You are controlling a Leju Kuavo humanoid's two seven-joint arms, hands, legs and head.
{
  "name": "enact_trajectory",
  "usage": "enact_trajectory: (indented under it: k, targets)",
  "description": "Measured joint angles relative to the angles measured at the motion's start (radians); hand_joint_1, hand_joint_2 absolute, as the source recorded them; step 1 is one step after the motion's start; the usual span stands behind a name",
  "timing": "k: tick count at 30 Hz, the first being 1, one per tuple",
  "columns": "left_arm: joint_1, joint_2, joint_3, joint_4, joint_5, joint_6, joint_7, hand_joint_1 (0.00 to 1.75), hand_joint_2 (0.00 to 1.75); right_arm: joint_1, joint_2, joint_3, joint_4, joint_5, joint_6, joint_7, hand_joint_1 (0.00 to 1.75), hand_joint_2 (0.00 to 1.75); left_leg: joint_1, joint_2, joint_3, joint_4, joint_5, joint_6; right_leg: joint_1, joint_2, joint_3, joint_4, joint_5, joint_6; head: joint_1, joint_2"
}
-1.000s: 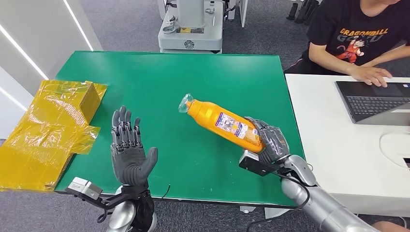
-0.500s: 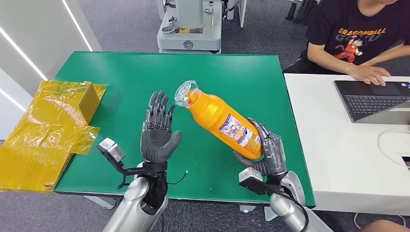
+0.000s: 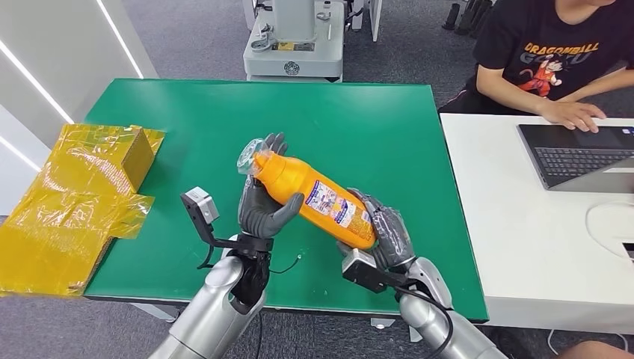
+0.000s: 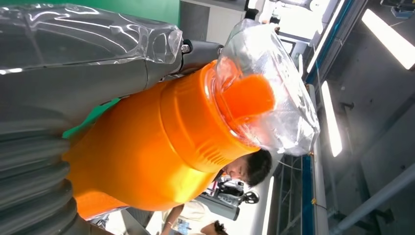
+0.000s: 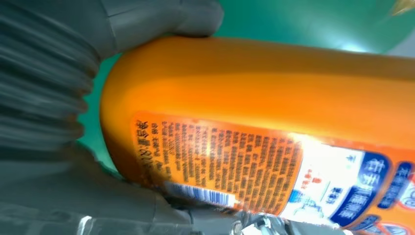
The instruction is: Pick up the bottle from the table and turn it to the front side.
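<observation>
Two silver-armed robot hands hold a tilted orange plastic bottle with a clear cap clear of the green table. The right hand grips the bottle's base, fingers wrapped around it; the left hand clasps the shoulder near the cap, thumb across the front. The lift looks finished and the turn is in hand. The small-print panel with a barcode faces the right wrist camera, so the next move likely calls for rolling the bottle between both grips without slipping.
</observation>
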Motion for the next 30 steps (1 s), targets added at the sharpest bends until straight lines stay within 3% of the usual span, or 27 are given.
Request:
enact_trajectory:
  k: [12,21,30]
  targets:
    - [0.008,0.023,0.0,0.0,-0.064,0.023,0.003,0.0,1.75,-0.029,0.0,0.023,0.037,0.047,0.095,0.026,1.75,1.75,0.0,0.0,0.0,0.0,0.0,0.0,0.0,0.0,0.0,0.0,0.0,0.0,0.0,0.0]
    - [0.007,0.03,-0.012,0.006,-0.153,0.032,0.023,0.0,1.75,-0.041,0.002,0.024,0.044,0.044,0.07,-0.024,1.75,1.75,0.0,0.0,0.0,0.0,0.0,0.0,0.0,0.0,0.0,0.0,0.0,0.0,0.0,0.0]
    - [0.009,0.032,-0.014,0.007,-0.184,0.026,0.022,0.0,1.75,-0.041,0.002,0.024,0.044,0.041,0.107,-0.033,1.75,1.75,0.0,0.0,0.0,0.0,0.0,0.0,0.0,0.0,0.0,0.0,0.0,0.0,0.0,0.0]
